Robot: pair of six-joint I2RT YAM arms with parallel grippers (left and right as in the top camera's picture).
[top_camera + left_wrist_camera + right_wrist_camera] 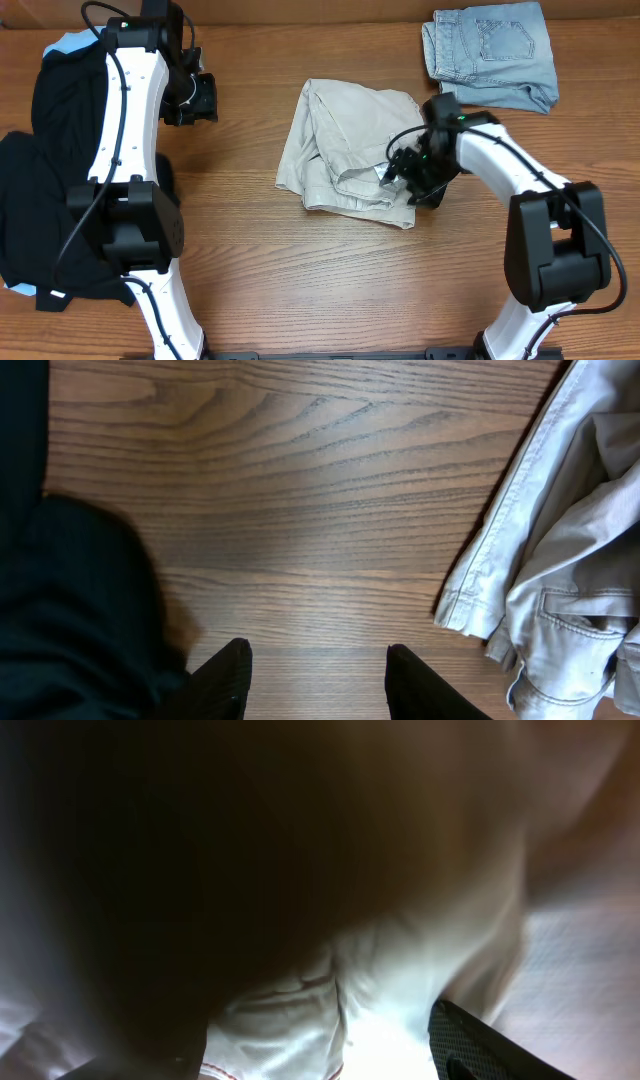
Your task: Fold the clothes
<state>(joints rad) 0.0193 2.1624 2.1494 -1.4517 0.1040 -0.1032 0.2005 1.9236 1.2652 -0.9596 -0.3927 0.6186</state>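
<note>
The pale beige shorts [345, 150] lie crumpled in the middle of the table, and their hem and a pocket seam also show in the left wrist view [560, 560]. My right gripper [404, 172] is at their right edge, next to the small white label. In the right wrist view beige cloth [400, 950] fills the frame and lies between the jaws. Both fingers show, standing wide apart. My left gripper [318, 680] is open and empty over bare wood, left of the shorts, and shows in the overhead view [192, 98].
Light-blue denim shorts [490, 52] lie folded at the back right. Black garments [45, 190] are heaped along the left edge, under the left arm, and show dark in the left wrist view [70, 610]. Wooden tabletop [330, 270] surrounds the shorts.
</note>
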